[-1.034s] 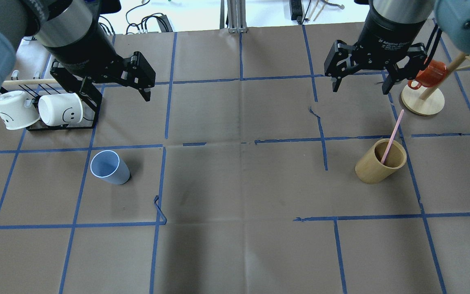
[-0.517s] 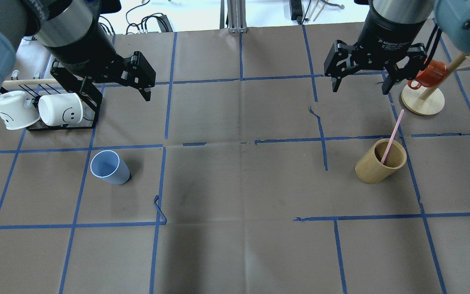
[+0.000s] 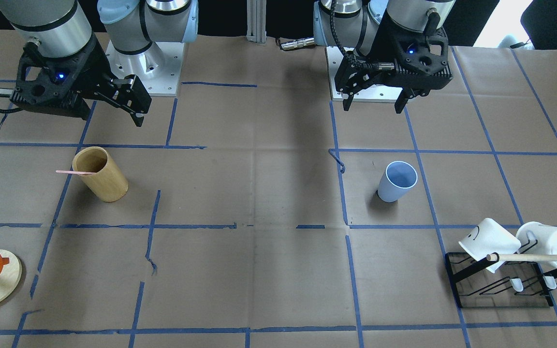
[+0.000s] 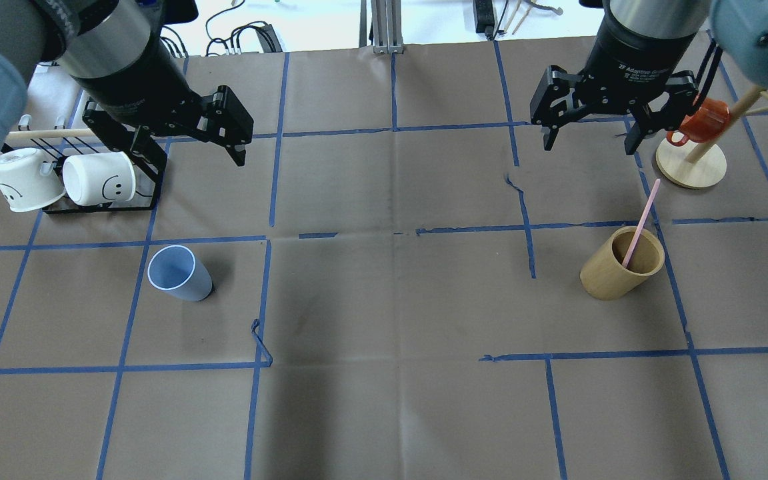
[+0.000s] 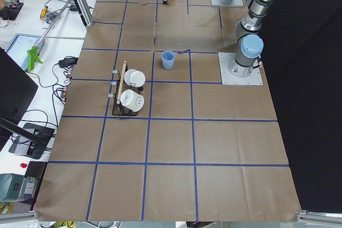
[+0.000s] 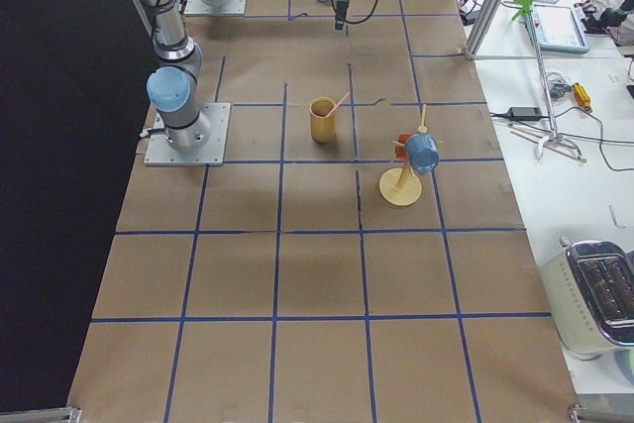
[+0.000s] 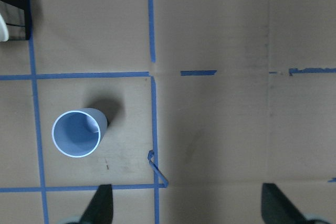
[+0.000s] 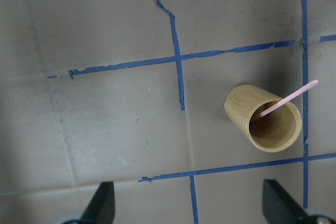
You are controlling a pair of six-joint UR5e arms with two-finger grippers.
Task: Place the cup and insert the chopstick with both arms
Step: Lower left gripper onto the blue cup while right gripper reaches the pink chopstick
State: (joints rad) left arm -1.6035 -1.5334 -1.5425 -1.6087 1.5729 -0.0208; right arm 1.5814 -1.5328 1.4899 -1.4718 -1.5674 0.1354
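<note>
Only legible print I get: "2F Adaptive Gripp…" on the right gripper body. Smiley faces on white cups, left edge.

Matt brown paper, creased at its seams, covers the table under blue tape. The blue cup looks like smooth matt plastic. The holder is pale, smooth wood. The pink chopstick looks smooth, and the white mugs look glossy.
</note>
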